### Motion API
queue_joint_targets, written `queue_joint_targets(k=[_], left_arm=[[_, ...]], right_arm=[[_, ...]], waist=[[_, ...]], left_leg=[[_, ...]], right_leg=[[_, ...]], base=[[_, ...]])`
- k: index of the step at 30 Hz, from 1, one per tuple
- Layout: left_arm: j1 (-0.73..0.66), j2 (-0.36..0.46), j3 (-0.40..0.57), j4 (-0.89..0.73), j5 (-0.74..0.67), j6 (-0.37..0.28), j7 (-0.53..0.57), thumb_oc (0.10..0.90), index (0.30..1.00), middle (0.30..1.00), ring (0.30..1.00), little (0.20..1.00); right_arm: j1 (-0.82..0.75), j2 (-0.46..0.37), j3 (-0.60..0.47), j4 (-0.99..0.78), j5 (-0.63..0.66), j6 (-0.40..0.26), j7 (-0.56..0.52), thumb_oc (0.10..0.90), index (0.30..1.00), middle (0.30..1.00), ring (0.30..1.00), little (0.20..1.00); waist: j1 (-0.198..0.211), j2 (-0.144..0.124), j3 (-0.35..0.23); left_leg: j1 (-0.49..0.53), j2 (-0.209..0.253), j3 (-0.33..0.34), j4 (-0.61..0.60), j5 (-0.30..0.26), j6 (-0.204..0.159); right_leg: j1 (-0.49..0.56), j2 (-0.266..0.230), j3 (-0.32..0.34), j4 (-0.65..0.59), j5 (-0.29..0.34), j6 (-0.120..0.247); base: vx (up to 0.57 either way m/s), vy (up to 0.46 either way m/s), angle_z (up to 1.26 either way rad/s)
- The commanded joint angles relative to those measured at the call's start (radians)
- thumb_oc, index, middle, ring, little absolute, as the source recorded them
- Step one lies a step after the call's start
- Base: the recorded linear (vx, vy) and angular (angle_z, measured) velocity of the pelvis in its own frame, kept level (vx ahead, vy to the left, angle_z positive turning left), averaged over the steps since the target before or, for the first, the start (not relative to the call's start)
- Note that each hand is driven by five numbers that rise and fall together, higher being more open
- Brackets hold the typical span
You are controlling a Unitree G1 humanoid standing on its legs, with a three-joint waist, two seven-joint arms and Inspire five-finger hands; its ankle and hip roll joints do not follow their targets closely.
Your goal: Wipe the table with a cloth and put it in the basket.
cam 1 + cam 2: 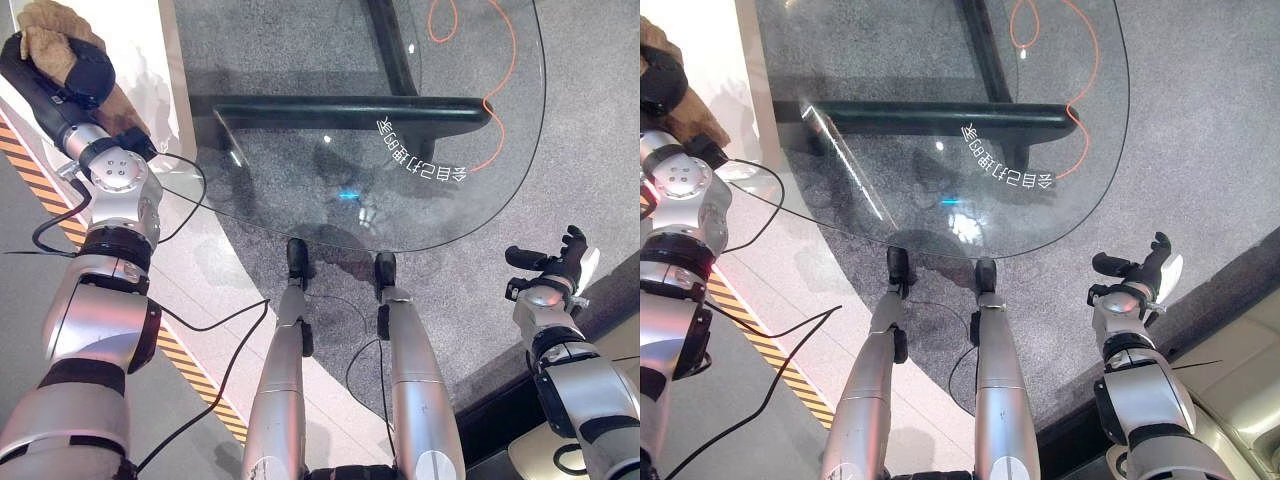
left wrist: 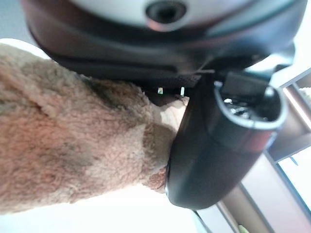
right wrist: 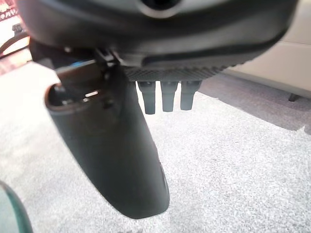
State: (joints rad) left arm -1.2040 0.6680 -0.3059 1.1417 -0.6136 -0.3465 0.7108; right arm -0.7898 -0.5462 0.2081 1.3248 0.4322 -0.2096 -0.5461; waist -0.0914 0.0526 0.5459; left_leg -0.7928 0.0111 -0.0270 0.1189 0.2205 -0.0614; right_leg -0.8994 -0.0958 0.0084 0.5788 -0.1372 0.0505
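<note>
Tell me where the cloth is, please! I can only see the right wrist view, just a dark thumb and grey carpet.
Observer: The brown cloth is in the left hand, fingers curled round it.
Operator: Is it wiping?
Observer: No, it's off to the left of the glass table, not on the glass.
Operator: And my hand?
Observer: The right hand is open and empty, right of the table.

Tan cloth (image 1: pixel 60 40), clear glass table (image 1: pixel 500 190) (black base), orange cable (image 1: pixel 500 90).
</note>
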Motion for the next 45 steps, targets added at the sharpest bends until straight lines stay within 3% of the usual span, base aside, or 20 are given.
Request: queue_joint_targets(k=[1, 9, 24, 25, 27, 28, 29, 45], left_arm=[[-0.154, 0.140, -0.004, 0.040, 0.079, -0.042, 0.073, 0.100, 0.300, 0.300, 0.300, 0.200], [-0.163, 0.144, -0.024, 0.062, 0.057, 0.048, 0.004, 0.100, 0.300, 0.300, 0.300, 0.200], [-0.161, 0.136, -0.053, 0.056, 0.075, 0.090, -0.052, 0.100, 0.300, 0.300, 0.300, 0.200], [-0.164, 0.133, -0.059, 0.057, 0.071, 0.094, -0.056, 0.130, 0.326, 0.326, 0.326, 0.230], [-0.164, 0.132, -0.063, 0.051, 0.070, 0.111, -0.061, 0.364, 0.526, 0.526, 0.526, 0.464], [-0.163, 0.134, -0.064, 0.050, 0.063, 0.117, -0.071, 0.608, 0.735, 0.735, 0.735, 0.708], [-0.164, 0.135, -0.064, 0.051, 0.062, 0.120, -0.078, 0.800, 0.900, 0.900, 0.900, 0.900], [-0.153, 0.128, -0.064, 0.053, 0.042, 0.128, -0.083, 0.800, 0.900, 0.900, 0.900, 0.900]], right_arm=[[0.029, -0.095, 0.026, 0.010, -0.001, -0.027, -0.032, 0.800, 0.900, 0.900, 0.900, 0.900], [0.019, -0.097, 0.025, -0.006, -0.010, -0.028, -0.034, 0.800, 0.900, 0.900, 0.900, 0.900], [0.023, -0.096, 0.025, -0.016, -0.013, -0.039, -0.037, 0.800, 0.900, 0.900, 0.900, 0.900], [0.022, -0.096, 0.025, -0.016, -0.013, -0.039, -0.036, 0.800, 0.900, 0.900, 0.900, 0.900], [0.023, -0.094, 0.024, -0.020, -0.015, -0.038, -0.036, 0.800, 0.900, 0.900, 0.900, 0.900], [0.025, -0.095, 0.024, -0.021, -0.014, -0.038, -0.035, 0.800, 0.900, 0.900, 0.900, 0.900], [0.024, -0.096, 0.023, -0.022, -0.017, -0.038, -0.035, 0.800, 0.900, 0.900, 0.900, 0.900], [0.022, -0.096, 0.019, -0.015, -0.017, -0.052, -0.035, 0.800, 0.900, 0.900, 0.900, 0.900]], waist=[[0.001, -0.013, -0.026], [-0.004, -0.019, -0.026], [-0.008, -0.019, -0.026], [-0.009, -0.019, -0.026], [-0.010, -0.020, -0.026], [-0.010, -0.020, -0.026], [-0.010, -0.019, -0.026], [-0.009, -0.012, -0.026]], left_leg=[[0.014, 0.009, -0.004, 0.179, -0.216, -0.002], [-0.008, 0.010, -0.007, 0.179, -0.211, -0.001], [-0.027, 0.011, -0.004, 0.182, -0.209, 0.001], [-0.026, 0.011, -0.005, 0.182, -0.209, 0.001], [-0.029, 0.011, -0.005, 0.183, -0.209, 0.001], [-0.030, 0.012, -0.004, 0.184, -0.209, 0.001], [-0.030, 0.012, -0.005, 0.183, -0.208, 0.000], [-0.022, 0.008, -0.005, 0.179, -0.206, 0.003]], right_leg=[[0.070, -0.026, 0.008, -0.275, 0.153, 0.040], [0.044, -0.016, 0.011, -0.272, 0.160, 0.041], [0.021, -0.013, 0.018, -0.268, 0.170, 0.045], [0.020, -0.013, 0.018, -0.268, 0.171, 0.045], [0.017, -0.012, 0.019, -0.267, 0.172, 0.046], [0.016, -0.012, 0.019, -0.266, 0.173, 0.046], [0.015, -0.012, 0.020, -0.266, 0.174, 0.047], [0.019, -0.013, 0.021, -0.270, 0.180, 0.048]], base=[[0.00, 0.000, 0.00], [0.00, 0.000, 0.00], [0.00, 0.000, 0.00], [0.00, 0.000, 0.00], [0.00, 0.000, 0.00], [0.00, 0.000, 0.00], [0.00, 0.000, 0.00], [0.00, 0.000, 0.00]])
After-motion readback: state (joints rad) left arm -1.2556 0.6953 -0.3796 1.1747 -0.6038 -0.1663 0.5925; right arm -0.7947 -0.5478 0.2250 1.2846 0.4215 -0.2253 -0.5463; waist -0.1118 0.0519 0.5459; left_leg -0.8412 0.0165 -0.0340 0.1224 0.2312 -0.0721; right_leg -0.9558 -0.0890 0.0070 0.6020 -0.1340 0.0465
